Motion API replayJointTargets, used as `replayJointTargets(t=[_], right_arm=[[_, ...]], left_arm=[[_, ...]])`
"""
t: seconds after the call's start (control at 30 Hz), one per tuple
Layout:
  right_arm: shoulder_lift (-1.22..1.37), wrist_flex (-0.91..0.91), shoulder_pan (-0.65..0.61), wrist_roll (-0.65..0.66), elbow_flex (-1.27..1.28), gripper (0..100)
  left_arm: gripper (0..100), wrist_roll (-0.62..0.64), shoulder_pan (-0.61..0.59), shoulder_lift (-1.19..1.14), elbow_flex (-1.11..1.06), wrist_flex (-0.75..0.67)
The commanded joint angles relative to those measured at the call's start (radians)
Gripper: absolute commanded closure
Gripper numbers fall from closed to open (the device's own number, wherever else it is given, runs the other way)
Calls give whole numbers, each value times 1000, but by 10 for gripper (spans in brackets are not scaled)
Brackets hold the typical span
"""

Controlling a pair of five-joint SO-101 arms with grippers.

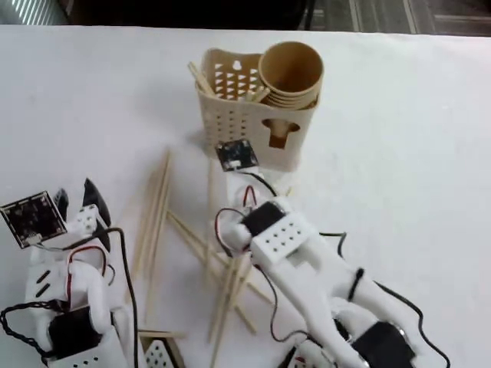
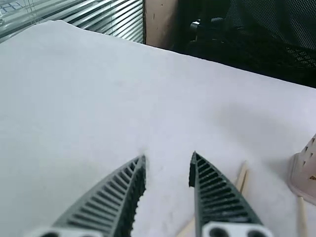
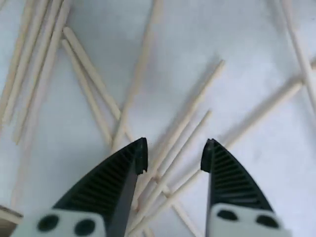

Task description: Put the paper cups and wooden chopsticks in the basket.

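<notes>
A cream perforated basket (image 1: 244, 123) stands at the back middle of the table. Stacked brown paper cups (image 1: 291, 70) sit in its right side, and a few wooden chopsticks (image 1: 201, 78) lean in its left side. Many loose chopsticks (image 1: 155, 211) lie scattered on the white table in front of it. My right gripper (image 3: 175, 156) hangs open just above a crossed pile of chopsticks (image 3: 183, 123), holding nothing. My left gripper (image 1: 77, 198) is open over bare table at the left, with a few chopsticks beside its right finger and the basket's corner (image 2: 306, 170) farther off.
The right arm (image 1: 282, 234) stretches from the front right across the loose chopsticks (image 1: 230, 285), its wrist camera board (image 1: 236, 155) close to the basket's front wall. A window with blinds (image 2: 94, 17) lies beyond the table's far edge.
</notes>
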State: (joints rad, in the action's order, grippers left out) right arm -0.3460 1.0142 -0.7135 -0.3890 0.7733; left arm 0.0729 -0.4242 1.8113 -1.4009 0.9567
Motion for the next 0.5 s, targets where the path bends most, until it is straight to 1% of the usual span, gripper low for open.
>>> replayJointTargets(t=[0.0,0.13,0.3,0.47], right_arm=[[108,-25,-8,-74,-71,811],[200,-27,1,-135,-126,811],[266,-68,28,-143,-130,820],[321,-107,22,-137,-135,930]], left_arm=[[842,-11,-5,10,5,-15],[842,-11,-5,10,5,-15],[842,-11,-5,10,5,-15],[842,-11,-5,10,5,-17]])
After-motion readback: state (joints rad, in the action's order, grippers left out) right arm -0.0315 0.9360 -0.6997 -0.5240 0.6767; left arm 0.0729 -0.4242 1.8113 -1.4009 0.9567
